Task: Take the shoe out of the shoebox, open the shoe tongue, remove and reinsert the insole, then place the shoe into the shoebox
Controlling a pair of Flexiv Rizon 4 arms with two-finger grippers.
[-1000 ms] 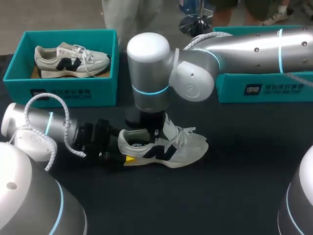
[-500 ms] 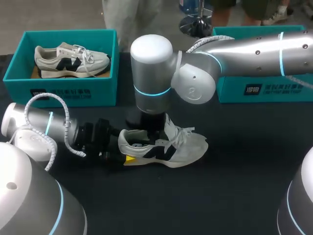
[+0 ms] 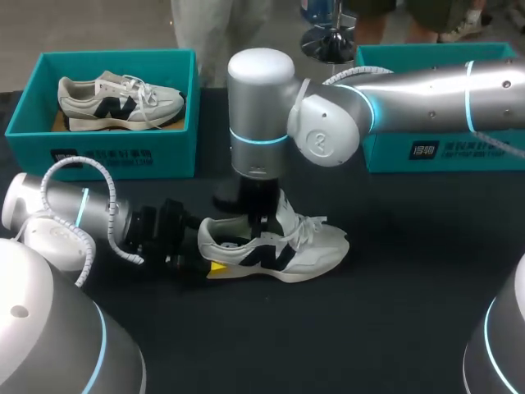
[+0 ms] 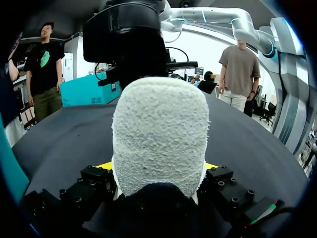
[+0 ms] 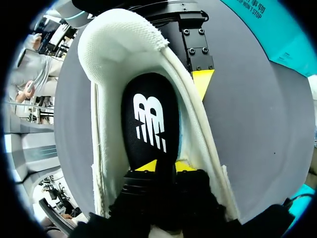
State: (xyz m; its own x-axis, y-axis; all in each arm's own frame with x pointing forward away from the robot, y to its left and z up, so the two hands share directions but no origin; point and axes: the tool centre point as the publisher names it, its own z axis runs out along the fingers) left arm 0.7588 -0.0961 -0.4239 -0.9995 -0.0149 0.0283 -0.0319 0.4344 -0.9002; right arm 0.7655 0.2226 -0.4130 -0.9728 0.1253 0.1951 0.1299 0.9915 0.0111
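- My right gripper [image 5: 165, 166] is reaching down into the shoe [image 3: 303, 250], its yellow tips pinching the black insole [image 5: 148, 119].
- My left gripper [image 4: 158, 167] is clamping the heel from both sides, pinning the shoe on the table [image 3: 394, 312] between the boxes.
- I'm judging this to be the insole step. I'm planning a slow pull along the shoe's length, with the left gripper holding firm so the upper isn't dragging.
- The left shoebox [image 3: 115, 156] is holding a second shoe [image 3: 119, 100].
- The right shoebox [image 3: 426, 148] is lying mostly behind my arm, its inside hidden.
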